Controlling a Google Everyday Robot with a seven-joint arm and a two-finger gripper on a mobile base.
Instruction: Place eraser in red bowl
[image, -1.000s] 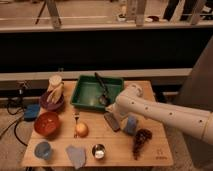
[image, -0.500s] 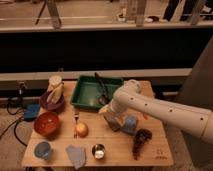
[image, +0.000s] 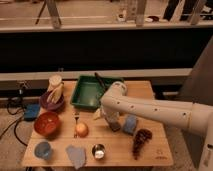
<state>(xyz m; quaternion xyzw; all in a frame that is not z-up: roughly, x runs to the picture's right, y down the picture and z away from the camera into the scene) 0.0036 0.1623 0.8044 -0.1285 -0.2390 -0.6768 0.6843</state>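
Note:
The red bowl (image: 47, 124) sits on the left of the wooden table (image: 155, 155), glossy inside and with nothing in it. My gripper (image: 113, 121) points down at the table's middle, just left of a light blue sponge block (image: 130, 124). The white arm (image: 160, 112) reaches in from the right. A small dark grey block, the eraser (image: 116, 127), shows at the gripper's tip, on the table. It is not held. The gripper stands about two bowl widths right of the red bowl.
A purple bowl with bananas (image: 53, 96) is behind the red bowl. A green tray (image: 86, 95) is at the back. An orange ball (image: 81, 129), a light blue cup (image: 43, 149), a grey cloth (image: 76, 156), a metal cup (image: 98, 150) and a dark red cluster (image: 141, 140) stand in front.
The arm has swung a little to the left and its wrist has turned over the table's middle. The other objects have not moved.

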